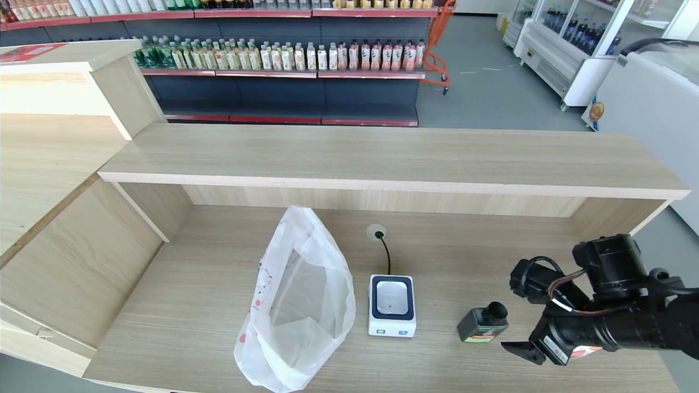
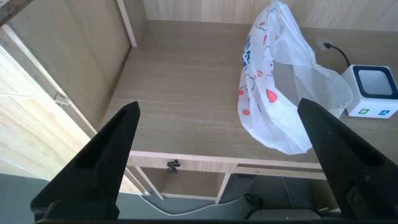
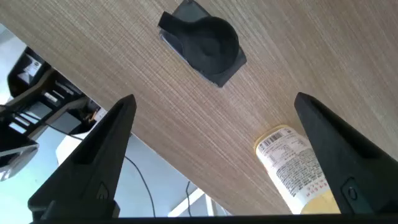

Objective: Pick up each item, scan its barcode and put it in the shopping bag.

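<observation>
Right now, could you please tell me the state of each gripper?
Left gripper: jaws open, holding nothing.
Right gripper: jaws open, holding nothing.

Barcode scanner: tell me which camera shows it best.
The head view: the barcode scanner sits whole on the counter between the shopping bag and the dark container, window facing up. The left wrist view catches it near the edge, beyond the bag.

Mostly hidden under right arm (image 1: 617, 327) in head view, cut by the right wrist view's edge: labelled bottle (image 3: 292, 168).
</observation>
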You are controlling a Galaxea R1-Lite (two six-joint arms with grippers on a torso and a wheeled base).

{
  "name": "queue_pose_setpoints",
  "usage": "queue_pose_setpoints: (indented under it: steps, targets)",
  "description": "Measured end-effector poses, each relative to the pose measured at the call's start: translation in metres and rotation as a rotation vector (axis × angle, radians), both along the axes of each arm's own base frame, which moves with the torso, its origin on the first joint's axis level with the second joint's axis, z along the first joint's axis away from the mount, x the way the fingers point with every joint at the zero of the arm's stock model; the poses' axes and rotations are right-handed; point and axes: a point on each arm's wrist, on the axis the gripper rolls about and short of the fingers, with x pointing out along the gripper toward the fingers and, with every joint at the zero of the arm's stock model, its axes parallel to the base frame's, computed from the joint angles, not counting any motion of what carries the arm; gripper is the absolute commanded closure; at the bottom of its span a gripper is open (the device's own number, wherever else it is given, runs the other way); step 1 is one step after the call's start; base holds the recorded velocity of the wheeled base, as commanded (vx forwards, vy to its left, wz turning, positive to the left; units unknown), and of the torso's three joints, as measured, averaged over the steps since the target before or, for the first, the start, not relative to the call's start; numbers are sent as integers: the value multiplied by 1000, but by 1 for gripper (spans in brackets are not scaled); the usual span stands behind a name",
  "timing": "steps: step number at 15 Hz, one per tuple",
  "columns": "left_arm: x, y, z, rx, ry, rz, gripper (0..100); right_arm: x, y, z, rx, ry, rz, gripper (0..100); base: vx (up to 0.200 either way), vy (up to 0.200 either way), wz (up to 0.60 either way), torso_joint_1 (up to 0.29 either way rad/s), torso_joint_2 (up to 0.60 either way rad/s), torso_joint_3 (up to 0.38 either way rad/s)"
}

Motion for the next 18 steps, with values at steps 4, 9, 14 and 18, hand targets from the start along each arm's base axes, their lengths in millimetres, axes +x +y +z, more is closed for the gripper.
queue_pose_setpoints:
  steps: [4, 9, 14, 18]
  targets:
    - [0, 0, 0, 0, 0, 0, 0, 25, 17, -27, -13, -23, 71, 0, 0, 0, 0, 0, 0, 0]
    - [0, 0, 0, 0, 0, 0, 0, 43, 37, -49, 25, -31, 143, 0, 0, 0, 0, 0, 0, 0]
    - [0, 0, 0, 0, 0, 0, 0, 48, 45, -59, 40, -14, 170, 0, 0, 0, 0, 0, 0, 0]
    - [0, 0, 0, 0, 0, 0, 0, 54, 47, -61, 67, -46, 168, 100, 0, 0, 0, 0, 0, 0]
